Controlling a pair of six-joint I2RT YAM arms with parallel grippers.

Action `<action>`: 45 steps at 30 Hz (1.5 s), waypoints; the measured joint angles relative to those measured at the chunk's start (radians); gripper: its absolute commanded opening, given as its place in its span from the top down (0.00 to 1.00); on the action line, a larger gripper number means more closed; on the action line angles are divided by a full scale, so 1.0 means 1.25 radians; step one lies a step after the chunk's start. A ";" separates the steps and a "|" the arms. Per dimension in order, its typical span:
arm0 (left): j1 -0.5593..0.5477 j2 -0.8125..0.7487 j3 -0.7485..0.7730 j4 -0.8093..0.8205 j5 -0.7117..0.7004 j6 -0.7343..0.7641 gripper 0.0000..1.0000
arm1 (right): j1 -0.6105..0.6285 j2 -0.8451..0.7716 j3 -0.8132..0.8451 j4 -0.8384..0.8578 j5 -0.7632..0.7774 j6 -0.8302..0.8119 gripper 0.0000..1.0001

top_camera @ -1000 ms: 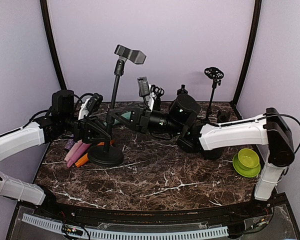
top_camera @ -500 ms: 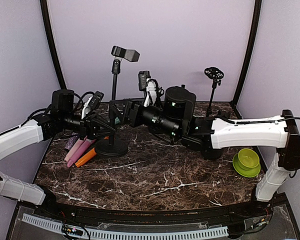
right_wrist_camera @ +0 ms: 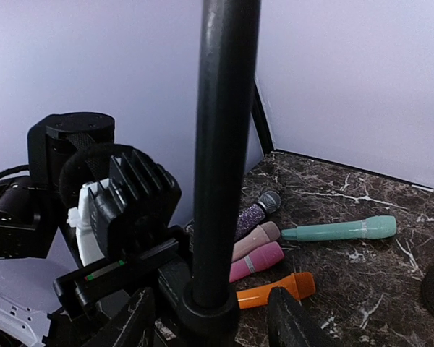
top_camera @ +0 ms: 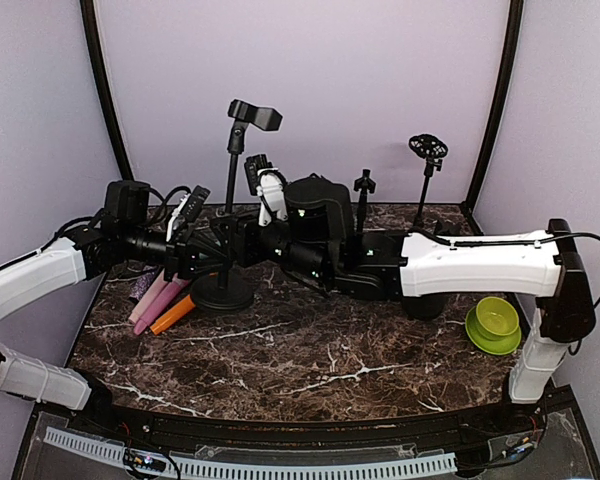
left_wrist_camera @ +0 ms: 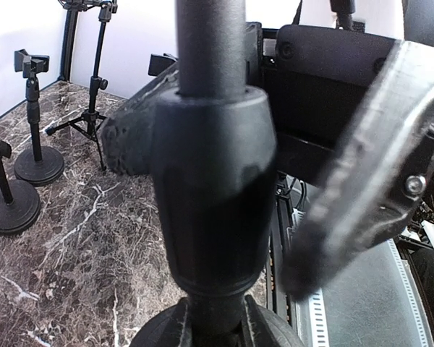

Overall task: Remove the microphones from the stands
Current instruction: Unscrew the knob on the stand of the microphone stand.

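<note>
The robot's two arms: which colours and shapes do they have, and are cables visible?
The left arm and right arm have white shells between bulky black joints. Left gripper and right gripper are black. Black cables loop at the left wrist; another runs above the right elbow.

Light is bright and even, shadows soft on the table (top_camera: 310, 360). In the left wrist view the stand (left_wrist_camera: 213, 181) is blurred close up, and the wall (left_wrist_camera: 141, 43) at 11 o'clock blows out white
</note>
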 measured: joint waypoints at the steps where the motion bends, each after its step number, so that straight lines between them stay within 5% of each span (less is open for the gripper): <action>1: 0.000 0.000 0.000 0.000 -0.001 0.001 1.00 | 0.001 0.000 0.000 -0.009 0.009 -0.001 0.50; 12: 0.000 0.000 0.000 -0.004 -0.009 0.013 1.00 | 0.003 0.000 0.000 -0.008 0.005 0.019 0.82; 19: 0.004 0.000 0.001 -0.015 0.005 0.010 1.00 | -0.037 -0.006 -0.038 0.053 -0.129 0.053 0.88; 37: -0.018 -0.009 -0.029 0.176 0.276 -0.247 1.00 | -0.138 0.011 -0.183 0.535 -0.696 0.266 0.84; 41: -0.021 -0.010 -0.031 0.212 0.309 -0.291 1.00 | -0.147 0.051 -0.166 0.633 -0.760 0.329 0.75; 45: -0.023 -0.011 -0.034 0.238 0.323 -0.311 1.00 | -0.153 0.083 -0.148 0.710 -0.808 0.405 0.55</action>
